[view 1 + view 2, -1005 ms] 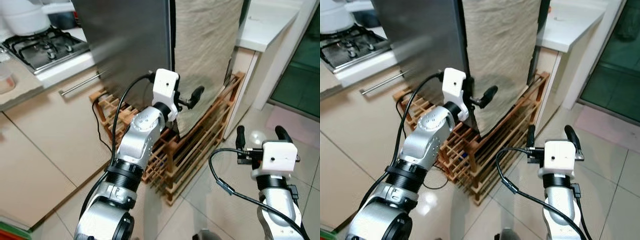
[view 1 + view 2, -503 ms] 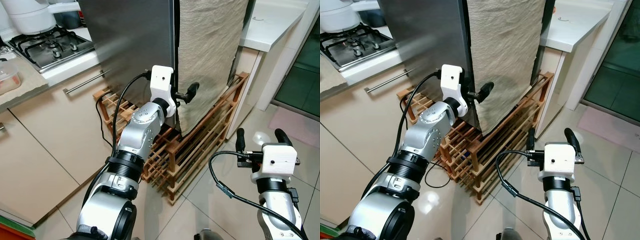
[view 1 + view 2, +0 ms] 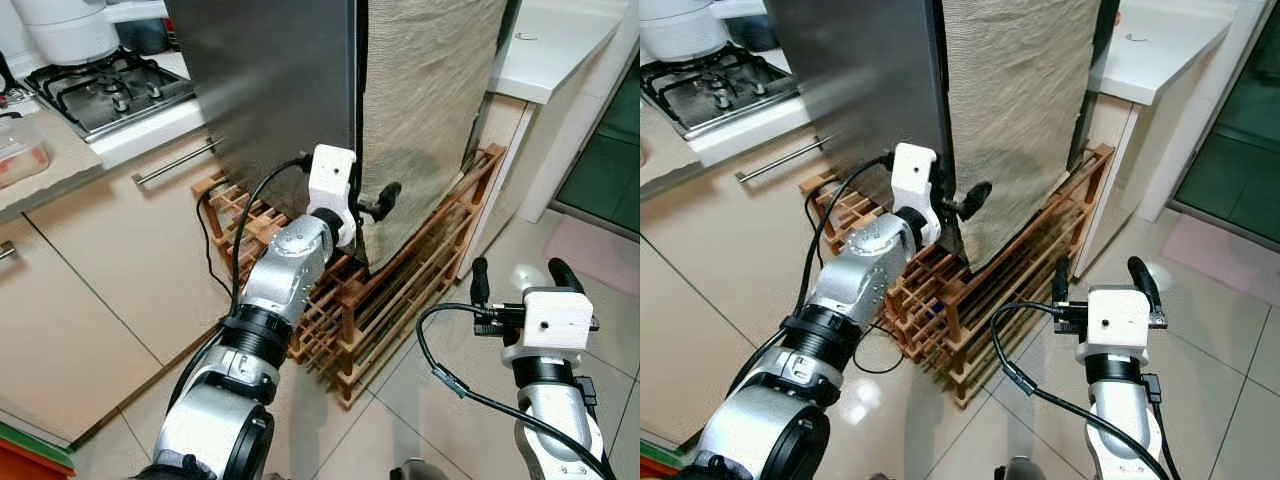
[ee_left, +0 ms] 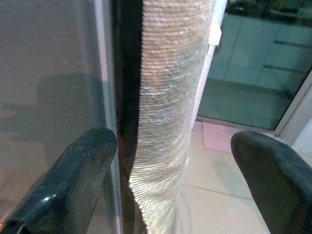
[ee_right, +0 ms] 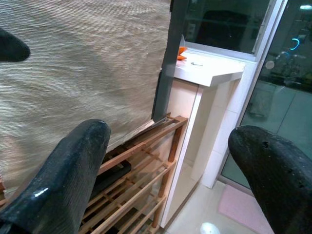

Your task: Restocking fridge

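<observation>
The fridge (image 3: 270,90) is a tall steel-faced box. A beige woven cloth (image 3: 430,110) hangs against its other face, past a dark vertical edge (image 4: 124,97). My left gripper (image 3: 367,205) is raised to that edge, low on the fridge, and it is open. In the left wrist view one of its fingers (image 4: 73,175) lies over the steel face and the other one stands off beyond the cloth (image 4: 163,112), so the edge sits between them. My right gripper (image 3: 520,278) hovers open and empty over the tiled floor, lower and to the right.
A wooden slatted rack (image 3: 400,290) stands on the floor under and in front of the fridge. A gas hob (image 3: 110,90) and beige drawers with a bar handle (image 3: 175,162) are on the left. A white counter (image 3: 545,45) and glass doors are at right.
The head view has shifted a little. My left gripper has stayed at the fridge's edge and sits slightly lower. The right gripper has kept its place.
</observation>
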Controlling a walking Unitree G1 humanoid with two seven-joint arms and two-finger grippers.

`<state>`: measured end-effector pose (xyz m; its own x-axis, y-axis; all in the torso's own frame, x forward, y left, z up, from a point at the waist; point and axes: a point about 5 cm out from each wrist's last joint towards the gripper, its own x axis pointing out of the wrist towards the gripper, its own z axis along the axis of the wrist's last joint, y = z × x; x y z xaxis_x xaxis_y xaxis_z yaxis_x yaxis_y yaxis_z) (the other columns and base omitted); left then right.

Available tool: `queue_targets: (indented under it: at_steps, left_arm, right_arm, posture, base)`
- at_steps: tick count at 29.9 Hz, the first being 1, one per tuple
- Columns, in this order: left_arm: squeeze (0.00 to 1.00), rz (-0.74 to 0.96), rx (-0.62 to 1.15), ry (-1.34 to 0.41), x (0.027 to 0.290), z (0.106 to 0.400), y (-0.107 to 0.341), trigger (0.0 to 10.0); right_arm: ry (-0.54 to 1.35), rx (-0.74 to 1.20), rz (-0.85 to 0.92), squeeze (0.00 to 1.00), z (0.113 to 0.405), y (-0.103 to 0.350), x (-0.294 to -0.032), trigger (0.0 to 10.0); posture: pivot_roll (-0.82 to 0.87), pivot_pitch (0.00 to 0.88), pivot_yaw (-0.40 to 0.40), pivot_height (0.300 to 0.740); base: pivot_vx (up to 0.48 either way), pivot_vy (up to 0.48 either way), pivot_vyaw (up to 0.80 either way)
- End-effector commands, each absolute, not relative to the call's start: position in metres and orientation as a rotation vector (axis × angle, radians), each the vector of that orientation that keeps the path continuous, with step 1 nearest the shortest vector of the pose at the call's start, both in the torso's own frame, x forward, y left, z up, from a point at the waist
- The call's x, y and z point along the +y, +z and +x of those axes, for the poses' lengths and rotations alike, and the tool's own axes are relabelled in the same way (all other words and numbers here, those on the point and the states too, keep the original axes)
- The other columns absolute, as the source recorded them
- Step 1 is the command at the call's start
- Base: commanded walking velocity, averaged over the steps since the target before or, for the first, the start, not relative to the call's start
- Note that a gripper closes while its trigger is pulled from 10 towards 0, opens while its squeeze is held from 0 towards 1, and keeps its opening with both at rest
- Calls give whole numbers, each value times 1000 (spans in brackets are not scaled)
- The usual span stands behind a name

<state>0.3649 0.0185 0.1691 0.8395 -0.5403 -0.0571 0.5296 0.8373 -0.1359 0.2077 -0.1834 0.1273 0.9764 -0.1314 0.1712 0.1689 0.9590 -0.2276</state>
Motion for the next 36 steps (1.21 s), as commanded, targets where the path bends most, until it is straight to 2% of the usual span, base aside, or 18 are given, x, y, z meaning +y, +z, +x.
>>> queue_targets:
  at_steps: [1, 14, 17, 21, 22, 26, 31, 36]
  left_arm:
    - [0, -136, 63, -626, -11, 361, 184, 10000]
    - [0, -194, 96, -660, -32, 363, 191, 10000]
    - [0, -278, 163, -786, -55, 352, 195, 10000]
    - [0, -295, 141, -947, -75, 336, 204, 10000]
    - [0, -295, 141, -947, -75, 336, 204, 10000]
    - [0, -313, 48, -1180, -84, 318, 217, 10000]
    - [0, -318, 13, -1257, -84, 312, 222, 10000]
    - [0, -373, -32, -1410, -88, 298, 232, 10000]
  right_arm:
    - [-142, -147, -240, 0, 206, 125, -182, 10000]
    - [-148, -139, -241, 0, 202, 124, -181, 10000]
    - [-147, -136, -239, 0, 203, 123, -181, 10000]
    - [-144, -137, -238, 0, 204, 124, -181, 10000]
    - [-144, -137, -238, 0, 204, 124, -181, 10000]
    - [-144, -143, -235, 0, 206, 125, -181, 10000]
    - [-144, -143, -231, 0, 207, 125, -181, 10000]
    - [-145, -134, -217, 0, 207, 123, -179, 10000]
  posture:
    - [-194, 25, 100, 710]
    - [-204, 41, 107, 710]
    - [-201, 45, 104, 710]
    - [-200, 51, 104, 710]
    - [-200, 51, 104, 710]
    - [-195, 54, 105, 710]
    - [-186, 57, 105, 710]
    - [-191, 57, 106, 710]
  base:
    - [0, 0, 0]
    - [0, 0, 0]
    - [0, 0, 0]
    - [0, 0, 0]
    - [0, 0, 0]
    - [0, 0, 0]
    - [0, 0, 0]
    - [0, 0, 0]
